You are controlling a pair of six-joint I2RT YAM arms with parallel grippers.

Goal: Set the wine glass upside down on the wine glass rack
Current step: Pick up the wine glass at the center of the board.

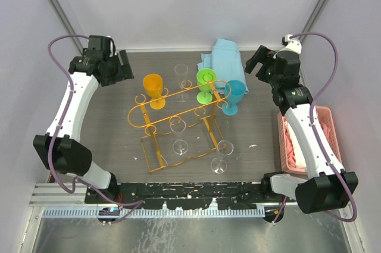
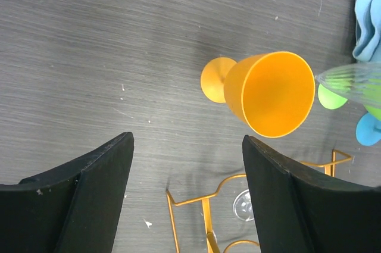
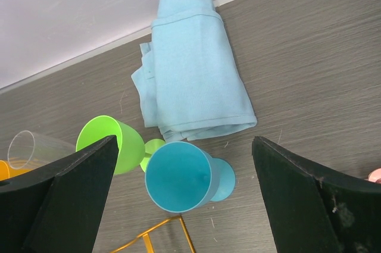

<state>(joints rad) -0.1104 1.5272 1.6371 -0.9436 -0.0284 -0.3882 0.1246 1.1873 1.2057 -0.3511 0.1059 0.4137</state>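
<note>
The orange-gold wire wine glass rack [image 1: 156, 105] stands mid-table, and a clear wine glass [image 1: 179, 146] shows inside its frame. Upright around it are an orange glass [image 1: 153, 88], a clear one [image 1: 181, 73], a green one [image 1: 206, 81], a blue one [image 1: 233, 94] and a clear one [image 1: 221, 155] near the front. My left gripper [image 1: 124, 65] hovers open behind and left of the orange glass [image 2: 271, 93], holding nothing. My right gripper [image 1: 255, 62] is open and empty above the blue glass [image 3: 178, 175]. The rack's rail [image 2: 202, 202] lies below the left gripper [image 2: 187, 146].
A folded light-blue cloth [image 1: 223, 59] lies at the back of the table, also in the right wrist view [image 3: 190, 68]. A pink basket [image 1: 326, 127] sits at the right edge beside the right arm. The green glass [image 3: 113, 143] and a rack corner [image 3: 161, 235] sit near the right gripper [image 3: 184, 143].
</note>
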